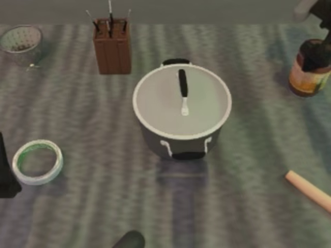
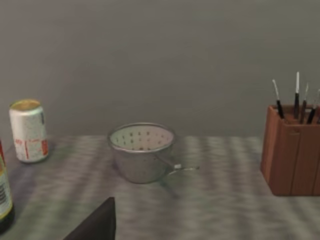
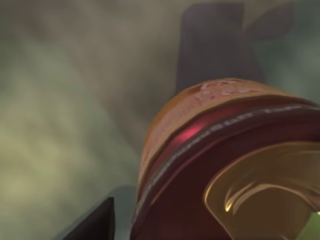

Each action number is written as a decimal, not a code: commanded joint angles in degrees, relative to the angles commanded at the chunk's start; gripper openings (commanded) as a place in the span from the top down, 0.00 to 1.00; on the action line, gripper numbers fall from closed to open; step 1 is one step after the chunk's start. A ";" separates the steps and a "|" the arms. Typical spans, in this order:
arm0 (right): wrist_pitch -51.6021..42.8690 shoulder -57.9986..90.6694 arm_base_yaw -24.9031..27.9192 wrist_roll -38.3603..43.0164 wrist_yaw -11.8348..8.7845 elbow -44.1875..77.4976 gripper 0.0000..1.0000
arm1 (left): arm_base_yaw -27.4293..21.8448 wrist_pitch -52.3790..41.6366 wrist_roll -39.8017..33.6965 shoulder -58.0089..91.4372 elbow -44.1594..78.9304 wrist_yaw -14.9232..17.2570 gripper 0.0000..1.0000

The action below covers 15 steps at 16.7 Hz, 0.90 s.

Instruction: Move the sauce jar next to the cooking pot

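Our right gripper [image 1: 321,36] sits over the sauce jar [image 1: 309,70]; whether it grips, we cannot tell. Only our left wrist view shows a can [image 2: 29,130].

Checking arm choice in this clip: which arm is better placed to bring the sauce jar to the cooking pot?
Right. The right gripper is already at the sauce jar by the table's right edge. The left arm sits parked at the left edge, with the cooking pot between it and the jar.

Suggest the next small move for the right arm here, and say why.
Probably carry the sauce jar toward the top view's left, to the bare table beside the cooking pot. The right gripper sits at the jar's lid at the right edge, and the right wrist view is filled by the jar, so a grasp seems made, though the fingers are unclear. The left arm is parked at the left edge.
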 joint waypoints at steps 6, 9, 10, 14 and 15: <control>-3.59 9.35 0.62 0.67 0.24 13.11 0.00 | 0.00 0.00 0.00 0.00 0.00 0.00 0.00; -3.85 10.07 0.67 0.73 0.26 14.03 0.00 | 0.00 0.00 0.00 0.00 0.00 0.00 0.00; -3.85 10.07 0.67 0.73 0.26 14.03 0.00 | 0.00 0.00 0.00 0.00 0.00 0.00 0.00; -3.85 10.07 0.67 0.73 0.26 14.03 0.23 | 0.00 0.00 0.00 0.00 0.00 0.00 0.00; -3.85 10.07 0.67 0.73 0.26 14.03 0.30 | 0.00 0.00 0.00 0.00 0.00 0.00 0.00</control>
